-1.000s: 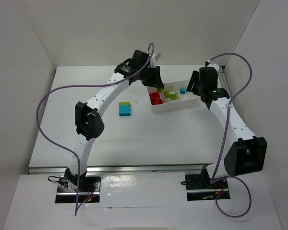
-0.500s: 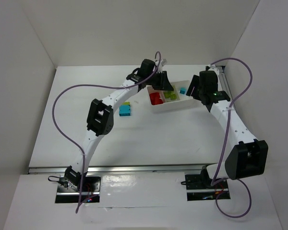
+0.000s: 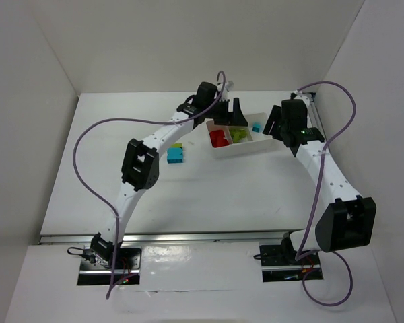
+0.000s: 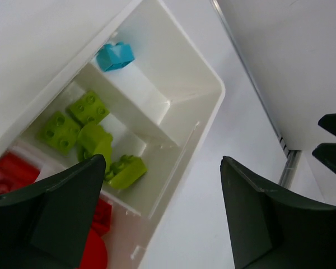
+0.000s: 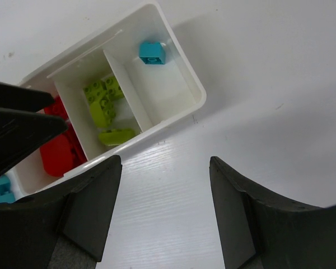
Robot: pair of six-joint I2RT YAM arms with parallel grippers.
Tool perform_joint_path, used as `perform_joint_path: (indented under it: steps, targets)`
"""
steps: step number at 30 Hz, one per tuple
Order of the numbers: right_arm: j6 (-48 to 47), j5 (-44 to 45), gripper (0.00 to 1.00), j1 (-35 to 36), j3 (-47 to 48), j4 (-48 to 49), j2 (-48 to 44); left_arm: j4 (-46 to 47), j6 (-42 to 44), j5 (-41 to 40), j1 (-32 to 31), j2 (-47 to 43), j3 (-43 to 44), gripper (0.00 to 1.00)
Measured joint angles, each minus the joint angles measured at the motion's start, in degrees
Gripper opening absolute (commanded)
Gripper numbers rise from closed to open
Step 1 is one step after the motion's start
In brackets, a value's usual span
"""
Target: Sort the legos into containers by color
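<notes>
Tray: small, shallow, white and rectangular, split by two dividers into three compartments; it sits on the table between the two grippers.
Tray contents: red bricks at one end, lime green bricks in the middle, one cyan-blue brick at the other end.
Loose cyan brick: on the table left of the tray.
Loose lime brick: just beside it, partly hidden.
Left gripper: above the tray, fingers apart, nothing between them.
Right gripper: beside the tray's cyan end, fingers apart, empty.

Red legos sit partly hidden behind the left fingers; the tray runs off-frame
</notes>
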Motion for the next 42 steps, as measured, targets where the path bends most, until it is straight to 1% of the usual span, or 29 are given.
perform_joint_path:
  steps: [2, 3, 4, 5, 6, 8, 11, 12, 13, 17, 23, 24, 35, 42]
  targets:
    - [0.0, -0.07, 0.71, 0.0, 0.0, -0.02, 0.0, -2.36, 2.45, -2.14, 0.13, -2.82, -2.45, 0.91]
    - [0.0, -0.17, 0.71, 0.0, 0.0, 0.04, 0.0, -3.76, 3.48, -3.8, 0.15, -5.77, -5.88, 0.89]
    - [0.0, -0.24, 0.71, 0.0, 0.0, 0.09, 0.0, -5.05, 4.37, -5.62, 0.22, -9.14, -9.64, 0.85]
    - [0.0, -0.26, 0.71, 0.0, 0.0, 0.17, 0.02, -6.21, 5.53, -8.28, 0.37, -13.4, -14.32, 0.84]
    - [-0.02, -0.46, 0.71, 0.0, 0.0, 0.26, 0.02, -8.04, 6.73, -11.04, 0.79, -18.67, -19.74, 0.84]
    - [-0.02, -0.96, 0.71, 0.0, -0.02, 0.33, 0.02, -9.55, 7.8, -15.56, 2.01, -26.99, -27.82, 0.84]
    - [-0.02, -1.84, 0.71, -0.02, -0.02, 0.66, 0.04, -11.63, 8.72, -21.92, 4.79, -37.4, -37.18, 0.92]
    - [0.0, -2.21, 0.71, -0.02, -0.02, 0.76, 0.04, -12.33, 8.74, -24.06, 5.66, -39.43, -39.34, 0.95]
    - [0.0, -2.64, 0.71, -0.02, -0.02, 0.83, 0.09, -13.42, 8.68, -26.34, 6.45, -40.94, -41.29, 1.0]
    - [0.0, -3.89, 0.73, 0.2, -0.02, 1.53, 0.26, -17.59, 8.11, -31.82, 6.36, -40.0, -45.51, 1.0]
    - [0.0, -4.74, 0.73, 0.2, -0.13, 2.69, 0.42, -21.38, 5.25, -35.98, 4.92, -36.22, -50.18, 1.0]
    - [0.0, -4.87, 0.74, 0.2, -0.17, 2.82, 0.44, -21.75, 4.98, -36.46, 4.81, -36.0, -50.6, 1.0]
    - [0.04, -5.66, 0.74, 1.53, -0.87, 3.26, 1.03, -21.14, 2.1, -39.95, 4.9, -31.34, -50.6, 1.0]
    - [0.04, -5.95, 0.74, 1.68, -0.87, 3.26, 1.62, -19.67, 1.99, -39.91, 6.32, -28.79, -50.6, 0.99]
